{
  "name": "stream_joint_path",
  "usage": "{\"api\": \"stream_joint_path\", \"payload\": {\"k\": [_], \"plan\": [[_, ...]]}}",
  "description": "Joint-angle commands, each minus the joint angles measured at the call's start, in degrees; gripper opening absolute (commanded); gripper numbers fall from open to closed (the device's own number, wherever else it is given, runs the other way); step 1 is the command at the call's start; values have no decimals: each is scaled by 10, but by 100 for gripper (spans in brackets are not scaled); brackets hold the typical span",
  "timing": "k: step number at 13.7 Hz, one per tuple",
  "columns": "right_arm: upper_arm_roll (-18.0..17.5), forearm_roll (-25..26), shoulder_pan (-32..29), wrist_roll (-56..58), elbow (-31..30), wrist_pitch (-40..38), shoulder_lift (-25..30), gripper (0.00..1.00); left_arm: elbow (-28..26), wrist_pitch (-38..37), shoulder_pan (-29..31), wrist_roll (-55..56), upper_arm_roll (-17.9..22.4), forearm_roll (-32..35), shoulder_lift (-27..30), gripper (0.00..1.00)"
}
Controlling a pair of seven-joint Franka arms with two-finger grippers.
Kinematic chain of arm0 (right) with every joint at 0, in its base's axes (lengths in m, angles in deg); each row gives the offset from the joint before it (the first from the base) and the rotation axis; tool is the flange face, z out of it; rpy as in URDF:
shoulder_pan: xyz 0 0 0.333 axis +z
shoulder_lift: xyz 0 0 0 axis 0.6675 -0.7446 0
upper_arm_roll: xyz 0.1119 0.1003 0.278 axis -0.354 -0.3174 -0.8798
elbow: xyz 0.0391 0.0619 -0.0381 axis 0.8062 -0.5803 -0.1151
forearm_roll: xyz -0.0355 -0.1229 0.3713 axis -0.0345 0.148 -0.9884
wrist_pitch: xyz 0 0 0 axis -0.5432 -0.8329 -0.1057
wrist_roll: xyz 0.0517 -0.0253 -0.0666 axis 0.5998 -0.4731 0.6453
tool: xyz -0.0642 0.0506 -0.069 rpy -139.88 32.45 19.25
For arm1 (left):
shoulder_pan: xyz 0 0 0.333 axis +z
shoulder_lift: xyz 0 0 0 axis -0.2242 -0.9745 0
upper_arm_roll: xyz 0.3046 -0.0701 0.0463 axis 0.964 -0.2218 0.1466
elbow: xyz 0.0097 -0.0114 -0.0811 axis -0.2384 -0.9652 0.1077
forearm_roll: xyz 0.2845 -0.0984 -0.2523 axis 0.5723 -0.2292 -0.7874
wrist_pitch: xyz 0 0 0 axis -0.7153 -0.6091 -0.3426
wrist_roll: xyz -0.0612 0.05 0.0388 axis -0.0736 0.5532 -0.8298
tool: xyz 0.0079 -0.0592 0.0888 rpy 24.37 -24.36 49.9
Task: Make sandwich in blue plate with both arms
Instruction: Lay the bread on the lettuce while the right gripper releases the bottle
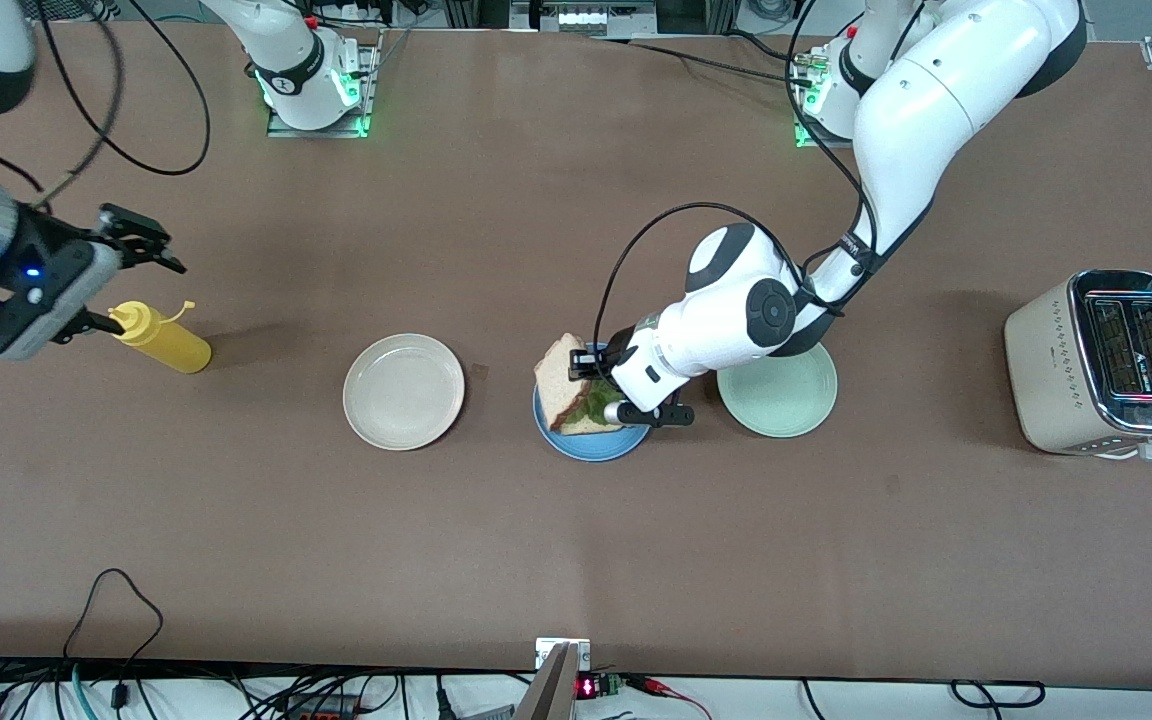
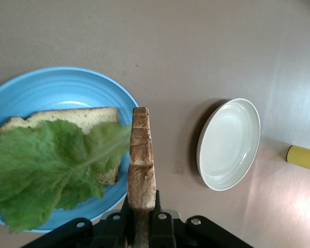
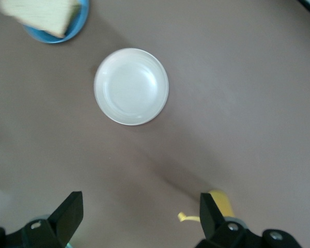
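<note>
The blue plate (image 1: 591,442) sits mid-table and holds a bread slice (image 2: 67,120) with a green lettuce leaf (image 2: 46,165) on it. My left gripper (image 1: 586,370) is shut on a second bread slice (image 1: 561,380), held on edge and tilted over the plate's rim toward the beige plate; it shows edge-on in the left wrist view (image 2: 142,165). My right gripper (image 1: 141,250) is open and empty, up in the air over the yellow bottle at the right arm's end of the table. The blue plate also shows in the right wrist view (image 3: 77,26).
A beige plate (image 1: 403,391) lies beside the blue plate toward the right arm's end. A pale green plate (image 1: 778,392) lies toward the left arm's end, partly under the left arm. A yellow squeeze bottle (image 1: 161,339) stands upright. A toaster (image 1: 1106,362) stands at the left arm's end.
</note>
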Motion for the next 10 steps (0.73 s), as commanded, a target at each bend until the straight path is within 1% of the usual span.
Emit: {"api": "stream_joint_path", "payload": {"k": [1,4,6,7,10], "plan": [[6,40,22,-143,-15,7,5,100,11,-5,8,-22,-2,-9,-6,1],[3,44,23,-266,-25,6,-3,100,6,-5,14,-23,-1,-9,-7,4],[3,43,23,-355,-29,8,-11,100,5,-7,18,-23,-1,-10,-8,9],[3,43,23,-381,-30,8,-17,100,2,-7,19,-23,-1,-10,-10,11],[3,41,6,-381,-28,9,-22,100,-10,-7,19,-23,0,-10,-13,15]]}}
